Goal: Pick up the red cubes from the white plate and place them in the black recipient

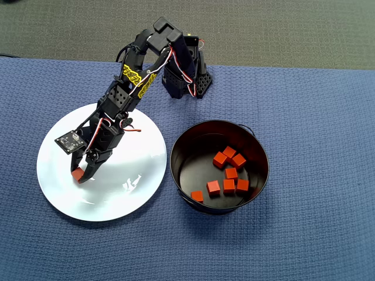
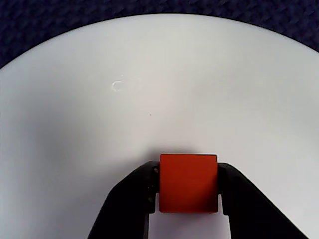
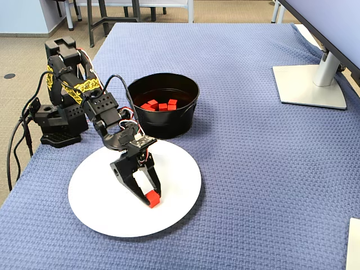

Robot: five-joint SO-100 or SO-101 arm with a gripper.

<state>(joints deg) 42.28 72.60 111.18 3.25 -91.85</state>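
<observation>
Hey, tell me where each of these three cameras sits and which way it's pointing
Overhead view: above the table, looking straight down on the plate, pot and the whole arm.
Wrist view: on the gripper, facing down at the plate; only the two fingers show, clamping a cube.
Fixed view: off the table's edge, raised, looking obliquely across it; the whole arm shows.
All three views share that gripped cube on the plate.

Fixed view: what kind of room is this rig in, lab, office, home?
Probably an office or a lab desk. A monitor stand sits at the right of the blue cloth-covered table, chair or table legs stand on carpet behind it, and the arm's claw works over a white plate.
</observation>
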